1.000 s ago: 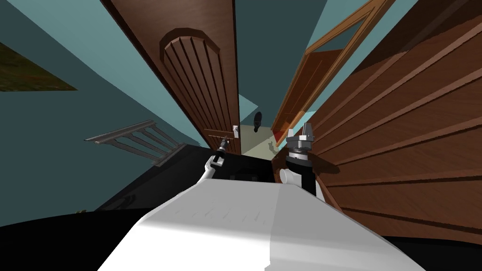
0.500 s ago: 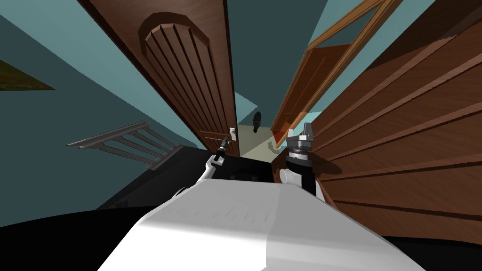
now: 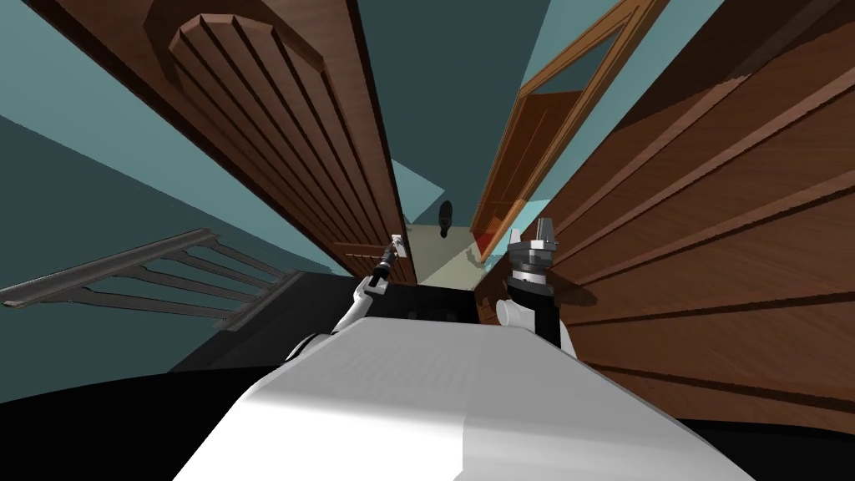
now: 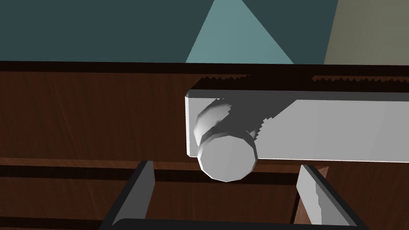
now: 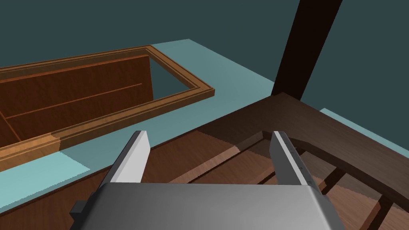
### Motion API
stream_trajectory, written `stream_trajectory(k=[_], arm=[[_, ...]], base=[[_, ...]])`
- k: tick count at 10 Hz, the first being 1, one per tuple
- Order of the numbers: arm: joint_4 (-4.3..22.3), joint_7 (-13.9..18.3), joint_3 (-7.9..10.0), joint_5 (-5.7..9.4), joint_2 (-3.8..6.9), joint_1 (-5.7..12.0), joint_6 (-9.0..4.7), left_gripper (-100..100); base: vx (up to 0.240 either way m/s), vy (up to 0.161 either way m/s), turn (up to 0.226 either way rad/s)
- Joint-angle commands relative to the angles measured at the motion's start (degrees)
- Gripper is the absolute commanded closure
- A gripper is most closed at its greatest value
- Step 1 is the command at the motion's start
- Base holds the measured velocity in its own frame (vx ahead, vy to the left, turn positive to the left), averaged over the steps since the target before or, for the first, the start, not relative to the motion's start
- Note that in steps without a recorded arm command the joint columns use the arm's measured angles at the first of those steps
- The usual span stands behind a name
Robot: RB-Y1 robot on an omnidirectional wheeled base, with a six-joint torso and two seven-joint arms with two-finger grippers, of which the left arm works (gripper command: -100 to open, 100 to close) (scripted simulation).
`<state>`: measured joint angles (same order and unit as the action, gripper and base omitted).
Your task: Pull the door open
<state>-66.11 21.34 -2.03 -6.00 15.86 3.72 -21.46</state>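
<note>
The brown door (image 3: 334, 159) with an arched, ribbed panel stands ajar ahead on my left. Its light grey round knob (image 4: 227, 156) sits on a grey plate (image 4: 327, 127) near the door's free edge. My left gripper (image 4: 225, 167) is open, its fingers wide apart on either side of the knob, whose near end lies between the tips without being pressed. In the head view the left gripper (image 3: 395, 247) reaches the door's edge at the plate. My right gripper (image 3: 534, 234) is open and held up in front of my right shoulder, empty.
A brown panelled wooden surface (image 3: 718, 217) runs close along my right. Beyond the gap a lighter brown door frame (image 3: 543, 117) and a dark object (image 3: 445, 217) on the pale floor show. A grey railing (image 3: 142, 280) stands to my left above a black area (image 3: 275, 317).
The whole picture has slid left, so I have moved. The door's free edge and my left gripper at the knob have shifted left, and the gap beside the door looks wider. The right arm is unchanged.
</note>
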Motion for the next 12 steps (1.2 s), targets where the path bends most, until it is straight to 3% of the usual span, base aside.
stream_trajectory(k=[1,3,4,5,10,12], arm=[[1.5,0.9,0.98,0.73,1.61,0.54,-0.75,-100],[3.0,2.0,2.34,1.68,3.7,0.6,-1.71,-100],[2.7,1.7,1.9,1.41,3.13,0.74,-1.37,-100],[2.7,1.7,1.9,1.41,3.13,0.74,-1.37,100],[2.7,1.7,1.9,1.41,3.13,0.74,-1.37,100],[2.1,3.0,0.77,1.17,4.33,-0.17,-2.14,100]], base=[[0.196,-0.082,-0.095],[0.16,-0.045,-0.15],[0.071,-0.018,-0.028],[-0.007,0.005,0.031],[-0.014,0.003,-0.003],[-0.131,0.081,-0.109]])
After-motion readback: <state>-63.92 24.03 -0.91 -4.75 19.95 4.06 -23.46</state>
